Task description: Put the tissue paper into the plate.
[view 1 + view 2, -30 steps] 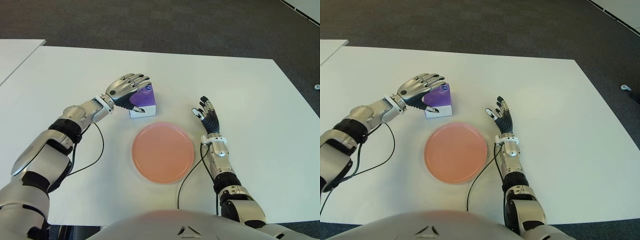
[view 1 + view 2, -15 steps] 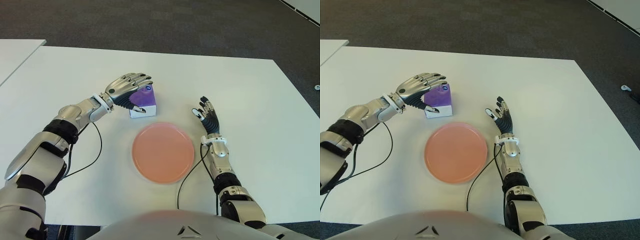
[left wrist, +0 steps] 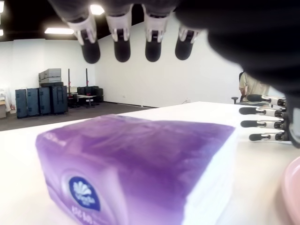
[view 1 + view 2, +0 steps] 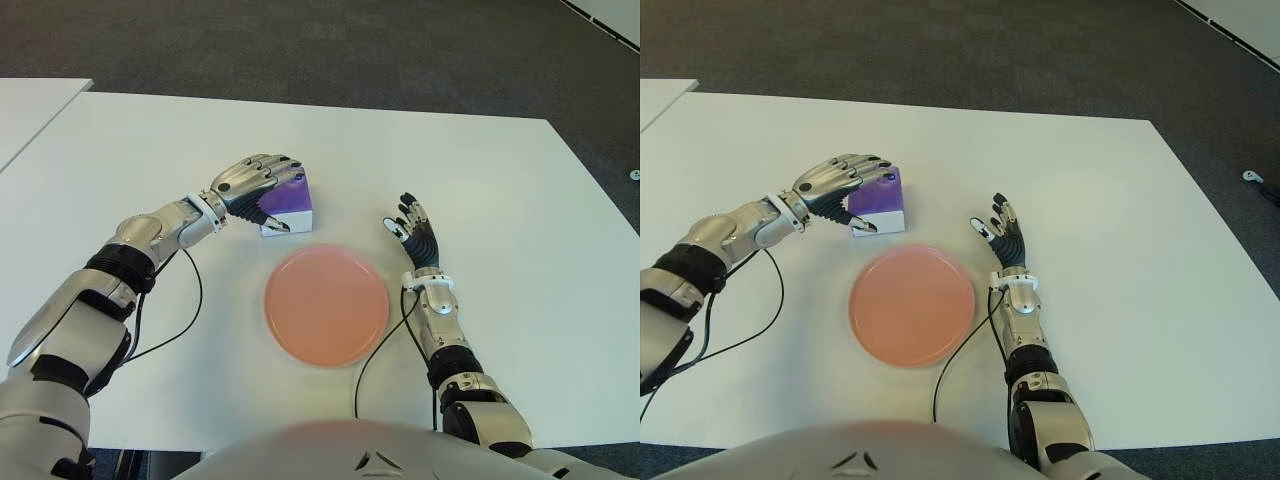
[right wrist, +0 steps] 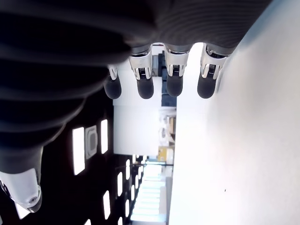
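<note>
1. The purple-and-white soft pack of tissue paper (image 4: 288, 204) lay on the white table (image 4: 500, 180), just beyond the round pink plate (image 4: 326, 305) at about 11 o'clock, outside its rim.
2. The left hand (image 4: 250, 185) arched over the pack, fingers (image 3: 122, 44) spread wide above its top and not closed on it, judging from the left wrist view.
3. The right hand (image 4: 414, 232) showed at the plate's 2 o'clock, fingers extended, holding nothing.
4. Grasp, lift and placement all appeared undone.
</note>
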You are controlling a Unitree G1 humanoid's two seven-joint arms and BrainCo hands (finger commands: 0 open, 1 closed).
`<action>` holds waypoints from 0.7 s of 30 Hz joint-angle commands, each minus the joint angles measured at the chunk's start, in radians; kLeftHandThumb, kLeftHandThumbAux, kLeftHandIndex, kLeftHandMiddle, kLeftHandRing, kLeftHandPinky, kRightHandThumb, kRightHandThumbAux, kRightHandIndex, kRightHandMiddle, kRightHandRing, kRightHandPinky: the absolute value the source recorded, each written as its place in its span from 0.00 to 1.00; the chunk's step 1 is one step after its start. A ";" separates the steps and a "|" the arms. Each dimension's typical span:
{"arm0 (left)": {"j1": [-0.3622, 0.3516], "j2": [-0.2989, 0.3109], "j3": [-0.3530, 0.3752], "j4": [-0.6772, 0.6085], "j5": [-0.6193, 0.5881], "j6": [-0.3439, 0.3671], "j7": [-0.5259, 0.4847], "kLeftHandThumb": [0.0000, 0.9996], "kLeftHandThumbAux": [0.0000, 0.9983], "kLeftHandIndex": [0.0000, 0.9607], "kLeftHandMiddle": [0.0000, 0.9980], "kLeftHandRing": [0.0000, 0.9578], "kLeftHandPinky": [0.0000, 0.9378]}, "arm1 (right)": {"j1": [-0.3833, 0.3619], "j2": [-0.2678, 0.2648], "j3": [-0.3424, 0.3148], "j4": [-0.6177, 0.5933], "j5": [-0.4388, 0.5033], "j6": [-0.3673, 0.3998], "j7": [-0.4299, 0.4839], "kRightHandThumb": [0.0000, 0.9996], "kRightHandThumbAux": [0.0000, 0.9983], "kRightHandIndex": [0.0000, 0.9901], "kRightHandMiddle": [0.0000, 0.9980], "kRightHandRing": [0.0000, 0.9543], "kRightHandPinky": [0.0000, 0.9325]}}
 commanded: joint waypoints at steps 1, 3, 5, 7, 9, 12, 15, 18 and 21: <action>-0.028 -0.029 -0.031 0.101 0.052 0.048 0.024 0.00 0.39 0.00 0.00 0.00 0.00 | 0.133 0.028 0.012 0.089 -0.001 0.108 0.004 0.02 0.57 0.00 0.00 0.00 0.00; -0.044 -0.041 -0.043 0.151 0.063 0.058 0.048 0.00 0.39 0.00 0.00 0.00 0.00 | 0.132 0.029 0.012 0.091 -0.002 0.109 0.001 0.02 0.57 0.00 0.00 0.00 0.00; -0.064 -0.059 -0.057 0.216 0.077 0.075 0.077 0.00 0.39 0.00 0.00 0.00 0.00 | 0.132 0.031 0.012 0.090 -0.002 0.109 0.000 0.02 0.57 0.00 0.00 0.00 0.00; -0.084 -0.077 -0.071 0.276 0.088 0.093 0.104 0.00 0.39 0.00 0.00 0.00 0.00 | 0.132 0.032 0.012 0.089 -0.001 0.107 0.000 0.02 0.57 0.00 0.00 0.00 0.00; -0.101 -0.095 -0.084 0.323 0.097 0.116 0.124 0.00 0.39 0.00 0.00 0.00 0.00 | 0.134 0.034 0.013 0.086 0.000 0.106 0.001 0.02 0.57 0.00 0.00 0.00 0.00; -0.119 -0.118 -0.100 0.374 0.106 0.147 0.146 0.00 0.40 0.00 0.00 0.00 0.00 | 0.136 0.036 0.013 0.083 0.002 0.106 0.003 0.03 0.57 0.00 0.00 0.00 0.00; -0.132 -0.133 -0.120 0.406 0.119 0.182 0.171 0.01 0.40 0.00 0.00 0.00 0.00 | 0.139 0.037 0.014 0.082 0.003 0.106 0.005 0.03 0.56 0.00 0.00 0.00 0.00; -0.142 -0.141 -0.138 0.426 0.132 0.210 0.199 0.01 0.40 0.00 0.00 0.00 0.00 | 0.140 0.037 0.014 0.086 0.003 0.102 0.008 0.04 0.55 0.00 0.00 0.00 0.00; -0.150 -0.145 -0.154 0.441 0.141 0.234 0.229 0.02 0.40 0.00 0.00 0.00 0.00 | 0.141 0.037 0.014 0.090 0.004 0.099 0.010 0.04 0.55 0.00 0.00 0.00 0.00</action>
